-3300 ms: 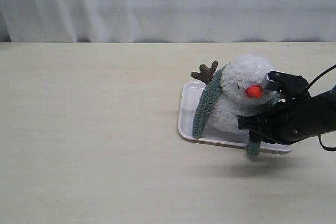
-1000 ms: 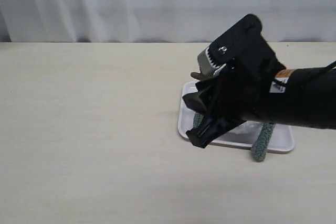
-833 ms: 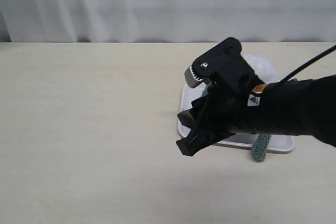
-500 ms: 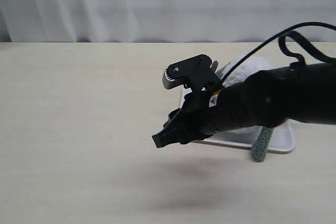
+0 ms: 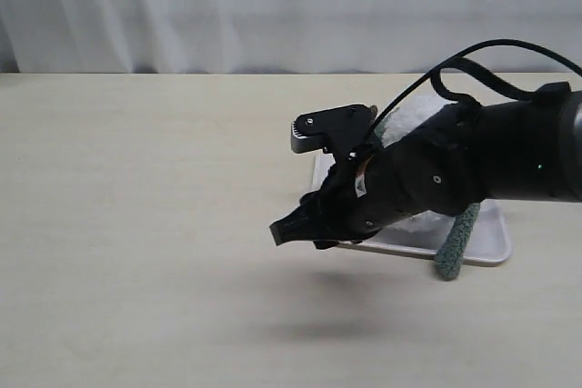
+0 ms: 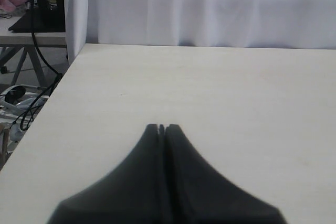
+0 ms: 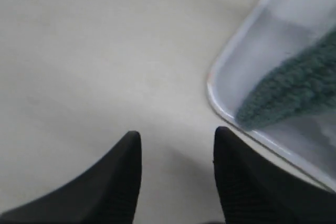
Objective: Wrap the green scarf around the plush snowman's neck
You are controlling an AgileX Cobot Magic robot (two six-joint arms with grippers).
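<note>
presumably the green scarf (image 7: 294, 87) lying in the tray (image 7: 212, 95) should be approached low by the right claw (image 7: 177, 139), now parted and empty.

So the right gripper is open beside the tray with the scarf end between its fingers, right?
No. The right gripper is open beside the tray, but its fingers hold nothing; the scarf end lies in the tray, as the right wrist view shows.

Arm sticker (image 5: 361, 187): too small for you to read.
Elsewhere: you find no legible text, number or sign.
</note>
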